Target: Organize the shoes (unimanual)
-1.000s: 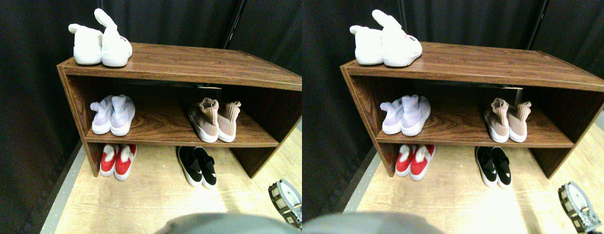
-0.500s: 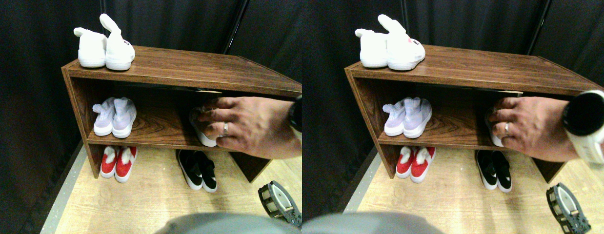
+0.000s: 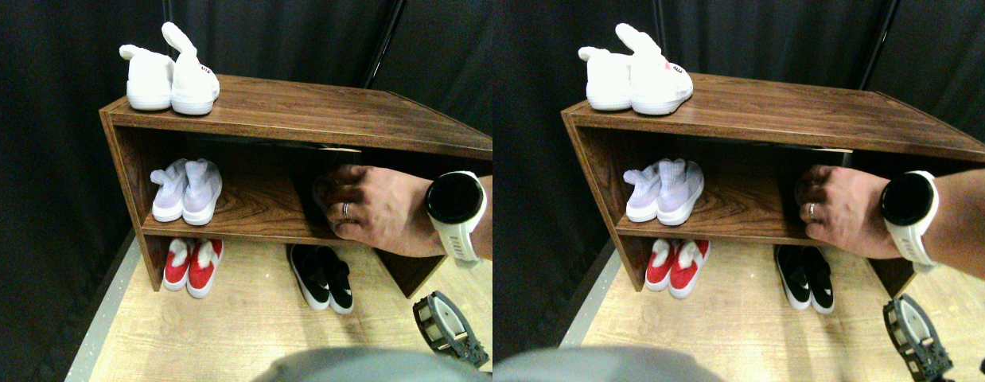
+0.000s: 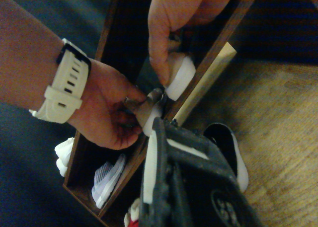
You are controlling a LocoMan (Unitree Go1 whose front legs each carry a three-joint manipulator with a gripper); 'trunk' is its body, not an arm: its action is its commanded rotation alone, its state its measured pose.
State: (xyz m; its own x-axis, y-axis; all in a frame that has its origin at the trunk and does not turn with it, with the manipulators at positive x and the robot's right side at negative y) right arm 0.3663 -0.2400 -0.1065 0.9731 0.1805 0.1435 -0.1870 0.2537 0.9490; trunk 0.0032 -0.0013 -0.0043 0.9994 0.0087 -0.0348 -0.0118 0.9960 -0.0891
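Note:
The shoes stand in pairs on and around a brown wooden shelf unit point(image 3: 301, 107). A person's hand point(image 3: 377, 211) with a white-strapped watch point(image 3: 454, 208) covers the tan pair on the right of the middle shelf. In the wrist view two hands point(image 4: 107, 113) hold the tan shoes, one white sole point(image 4: 180, 78) showing. The black slip-ons point(image 3: 324, 274) sit on the floor under that spot. My right gripper point(image 3: 449, 322) hangs low near the floor at the lower right, apart from the shelf and holding nothing that I can see.
White bunny-ear shoes point(image 3: 170, 76) stand on the top board at the left. A lavender pair point(image 3: 186, 191) is on the middle shelf's left, a red pair point(image 3: 190, 263) on the floor below it. Black curtains close the back and left. Light wood floor point(image 3: 238, 326) lies in front.
A person's hand has come in from the right and reached deeper onto the tan pair, so the watch and forearm now show. My gripper has shifted slightly leftward in the picture.

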